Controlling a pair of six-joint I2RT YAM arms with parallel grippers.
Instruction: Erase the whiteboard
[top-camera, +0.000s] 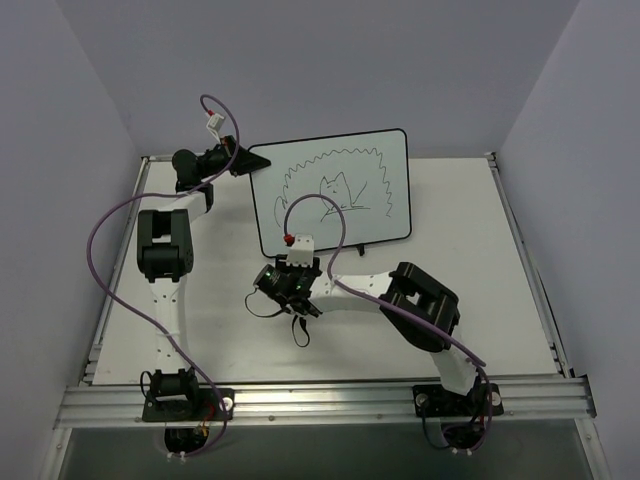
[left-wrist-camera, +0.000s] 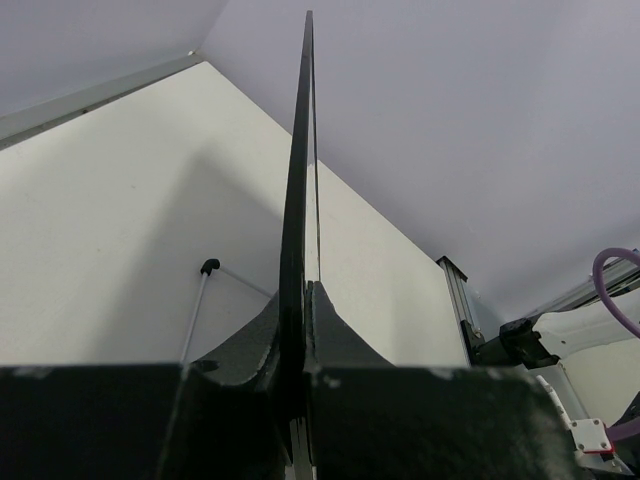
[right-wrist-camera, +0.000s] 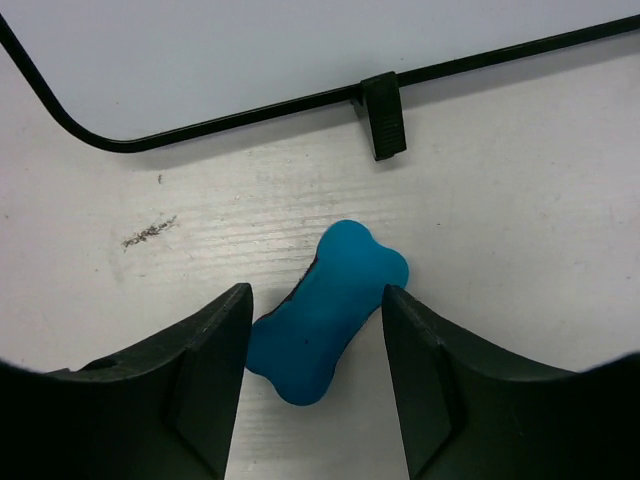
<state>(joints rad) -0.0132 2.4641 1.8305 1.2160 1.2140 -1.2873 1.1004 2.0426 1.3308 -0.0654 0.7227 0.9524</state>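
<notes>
The whiteboard (top-camera: 330, 190) stands upright at the back of the table, with a black scribbled drawing on its face. My left gripper (top-camera: 240, 158) is shut on its left edge. In the left wrist view the board (left-wrist-camera: 297, 150) shows edge-on, pinched between the fingers of that gripper (left-wrist-camera: 303, 300). My right gripper (top-camera: 298, 300) is low on the table in front of the board. In the right wrist view the blue bone-shaped eraser (right-wrist-camera: 325, 310) lies diagonally on the table. The right gripper (right-wrist-camera: 315, 291) has a finger against each side of it. The board's lower frame (right-wrist-camera: 250, 108) runs just beyond.
A black foot (right-wrist-camera: 383, 115) of the board rests on the table close behind the eraser. A grey smudge (right-wrist-camera: 150, 230) marks the tabletop to the left. A thin rod with a black tip (left-wrist-camera: 208, 267) props the board's back. Purple cables (top-camera: 110, 215) loop from both arms.
</notes>
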